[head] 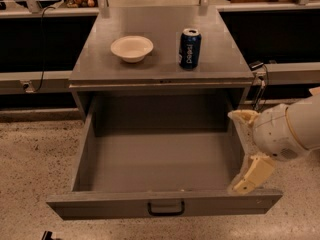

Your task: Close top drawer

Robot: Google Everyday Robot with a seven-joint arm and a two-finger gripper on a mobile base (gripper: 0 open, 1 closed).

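The top drawer [165,204] is a wide, deep grey drawer pulled far out of the grey cabinet, empty inside, with a dark bar handle [166,208] at mid-front. My gripper [244,151] is at the drawer's right side, near the front right corner. Its two cream fingers are spread apart with nothing between them. One finger [252,174] hangs just above the front panel's right end; the other [243,117] is by the right wall.
On the cabinet top [160,59] stand a white bowl [131,48] and a blue soda can [190,48]. A dark counter with rails runs behind. A cable [260,86] hangs at the right. Speckled floor surrounds the drawer.
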